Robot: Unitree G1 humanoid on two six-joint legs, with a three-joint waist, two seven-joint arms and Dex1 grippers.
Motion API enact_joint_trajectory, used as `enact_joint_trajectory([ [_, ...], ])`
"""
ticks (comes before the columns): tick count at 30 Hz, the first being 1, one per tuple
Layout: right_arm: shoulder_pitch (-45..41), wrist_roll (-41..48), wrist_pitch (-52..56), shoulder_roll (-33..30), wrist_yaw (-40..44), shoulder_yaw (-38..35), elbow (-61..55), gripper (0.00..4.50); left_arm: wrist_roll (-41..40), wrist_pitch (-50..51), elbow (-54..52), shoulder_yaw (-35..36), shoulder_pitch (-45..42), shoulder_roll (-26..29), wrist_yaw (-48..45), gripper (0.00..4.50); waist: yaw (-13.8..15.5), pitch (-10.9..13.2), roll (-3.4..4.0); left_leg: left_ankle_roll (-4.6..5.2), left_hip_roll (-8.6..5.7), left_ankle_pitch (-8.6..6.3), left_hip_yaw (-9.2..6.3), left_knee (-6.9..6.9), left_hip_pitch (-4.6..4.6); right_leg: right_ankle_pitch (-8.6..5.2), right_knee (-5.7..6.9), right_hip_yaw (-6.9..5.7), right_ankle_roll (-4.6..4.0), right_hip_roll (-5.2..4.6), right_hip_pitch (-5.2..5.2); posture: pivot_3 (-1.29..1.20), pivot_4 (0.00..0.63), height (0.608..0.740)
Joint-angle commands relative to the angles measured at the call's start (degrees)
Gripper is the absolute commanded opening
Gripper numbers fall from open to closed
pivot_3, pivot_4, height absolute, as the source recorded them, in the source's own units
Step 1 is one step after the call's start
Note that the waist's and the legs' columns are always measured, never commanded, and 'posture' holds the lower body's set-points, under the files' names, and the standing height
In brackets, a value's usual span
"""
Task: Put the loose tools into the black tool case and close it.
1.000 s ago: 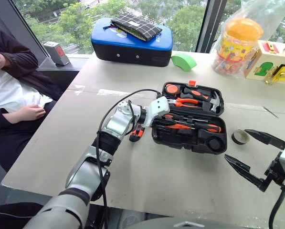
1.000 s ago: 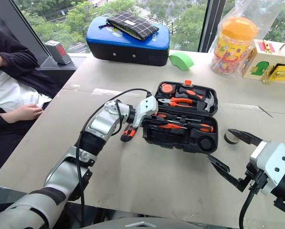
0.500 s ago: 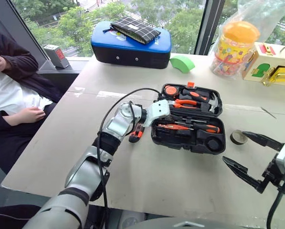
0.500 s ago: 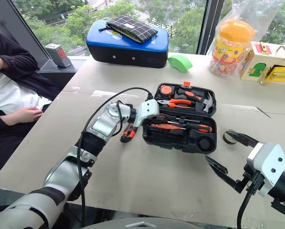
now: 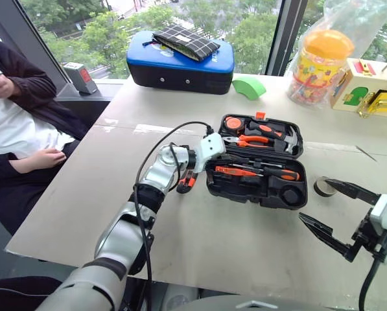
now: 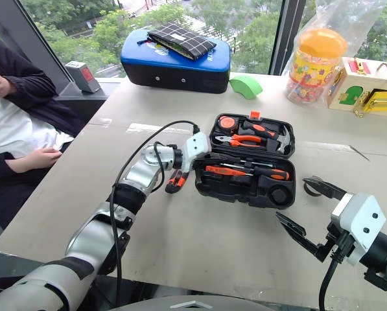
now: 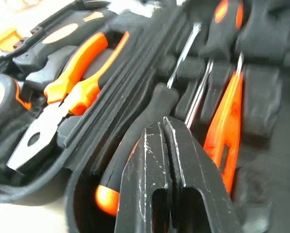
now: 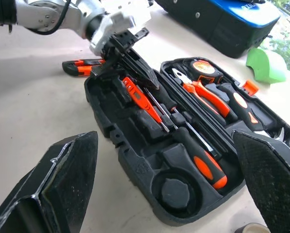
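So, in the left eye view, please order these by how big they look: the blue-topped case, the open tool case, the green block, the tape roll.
1. Tool case
2. Blue-topped case, close to it in size; it lies farther from the camera, so this order is unsure.
3. Green block
4. Tape roll

I see the tool case [image 5: 258, 162] lying open near the middle of the table [image 5: 199, 240]. In its far half sit the tape measure [image 5: 233, 122], pliers [image 5: 255, 138] and hammer [image 5: 281, 133]; in its near half lie the tester screwdriver [image 8: 140, 99] and two screwdrivers [image 8: 196, 155]. The utility knife [image 5: 185, 182] lies on the table at the case's nine o'clock, just beside it. The tape roll [image 5: 323, 186] lies at its three o'clock, near. At eleven o'clock, well apart, stands the larger case [image 5: 179, 61] with a pouch [image 5: 185, 40] on top.
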Motion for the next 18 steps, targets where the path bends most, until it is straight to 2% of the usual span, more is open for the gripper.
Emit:
enact_joint_trajectory([
  [1,-1.0,0.1,-1.0,-0.2,-0.4,0.3,0.0,4.5,-4.5,8.2,-9.2,1.5,1.1,0.9,-2.2,0.04,0.1,0.2,-0.09,0.0,0.0,0.0,-0.01,0.0,-0.03,-0.01,-0.04,-0.03,0.01,-0.01,-0.01,0.0,0.15,0.74],
  [4,-2.4,-0.1,-1.0,-0.6,-0.2,1.3,0.9,4.5,-3.8,11.6,-13.1,-0.3,3.2,1.6,-2.2,0.04,0.2,0.2,-0.11,0.0,-0.03,0.0,-0.02,-0.02,-0.04,-0.03,-0.08,0.06,0.04,-0.01,0.0,0.0,0.15,0.74],
  [10,-3.8,-0.2,-0.5,-1.1,-0.2,2.1,1.1,4.5,-1.0,13.2,-12.1,-2.3,2.7,-0.5,1.5,0.04,0.5,0.3,-0.21,0.0,-0.08,0.0,-0.05,-0.01,-0.02,-0.03,-0.05,0.1,0.06,-0.02,0.03,0.0,0.15,0.74],
  [18,-1.5,0.1,-0.4,-0.6,-0.6,0.6,-0.3,4.5,4.9,10.2,-9.3,-5.7,3.7,0.7,4.5,0.04,0.6,0.2,-0.15,0.0,-0.08,0.0,-0.05,-0.02,0.03,-0.03,-0.04,0.13,0.06,-0.02,0.07,0.0,0.15,0.74],
])
